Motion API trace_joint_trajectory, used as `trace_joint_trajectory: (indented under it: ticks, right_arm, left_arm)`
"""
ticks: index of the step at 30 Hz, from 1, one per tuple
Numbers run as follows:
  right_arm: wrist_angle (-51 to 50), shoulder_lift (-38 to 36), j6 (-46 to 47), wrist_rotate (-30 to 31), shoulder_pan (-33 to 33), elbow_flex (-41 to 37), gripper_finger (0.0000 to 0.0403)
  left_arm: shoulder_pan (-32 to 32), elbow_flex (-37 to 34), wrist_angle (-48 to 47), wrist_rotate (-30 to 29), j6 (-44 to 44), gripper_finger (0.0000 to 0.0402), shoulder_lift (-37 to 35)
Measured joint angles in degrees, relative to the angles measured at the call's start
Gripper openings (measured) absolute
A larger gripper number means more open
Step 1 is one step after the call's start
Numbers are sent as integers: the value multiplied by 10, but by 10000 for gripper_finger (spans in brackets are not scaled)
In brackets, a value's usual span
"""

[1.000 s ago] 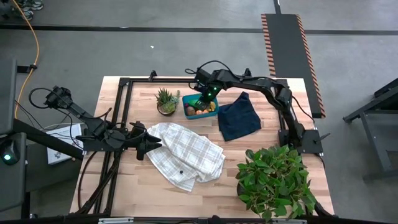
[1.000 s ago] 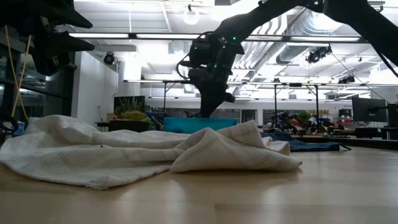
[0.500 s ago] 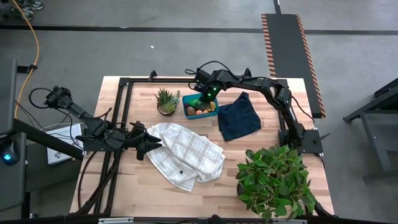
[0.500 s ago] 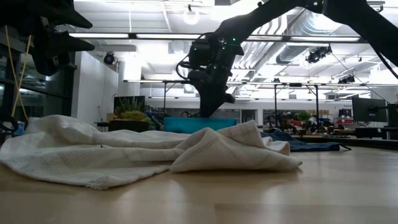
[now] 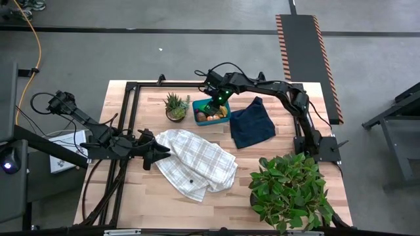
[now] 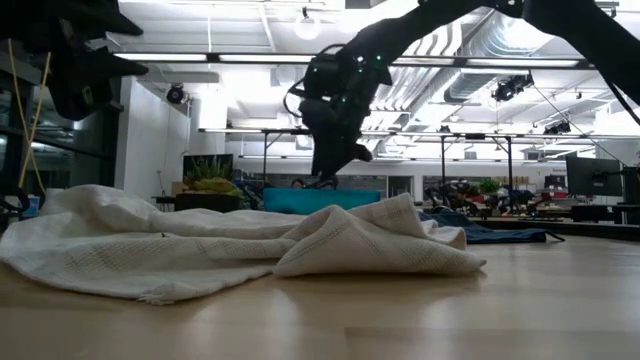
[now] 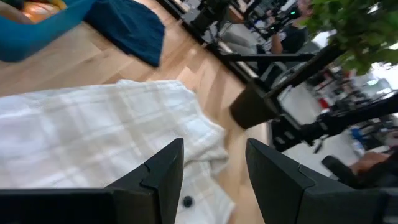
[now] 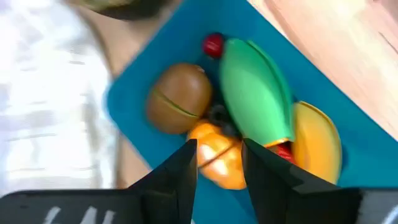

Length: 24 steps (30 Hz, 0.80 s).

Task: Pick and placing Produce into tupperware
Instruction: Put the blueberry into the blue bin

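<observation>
The right gripper (image 8: 217, 163) hangs directly above the teal container (image 5: 211, 113), its two dark fingers (image 8: 177, 177) a narrow gap apart and holding nothing. Straight below it, inside the container, lies the toy produce: a green piece (image 8: 256, 90), a brown piece (image 8: 178, 98), an orange piece (image 8: 219, 155), a yellow piece (image 8: 318, 146) and a small red berry (image 8: 212, 44), all packed touching one another.

The produce appears to be already dropped in, so the step in hand looks like letting go and pulling clear. Done well, that means opening enough to shed the piece, then rising straight up so the fingers do not drag the pile or tip the container.

The green piece is the long one; its long axis runs roughly along the container's length, one tapered end by the berry, the other by the yellow piece.

The left gripper (image 7: 214, 171) waits well apart, fingers spread and empty, over the white checked cloth (image 5: 197, 160).
</observation>
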Motion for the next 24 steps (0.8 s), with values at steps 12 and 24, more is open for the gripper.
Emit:
trace_joint_trajectory:
  ticks: [12, 24]
  right_arm:
    - [43, -68, 4, -22, 28, 0, 116]
    - [31, -92, -27, -16, 67, 0, 116]
  left_arm:
    - [-1, 55, 72, 30, 22, 163, 59]
    - [-17, 167, -24, -10, -18, 163, 273]
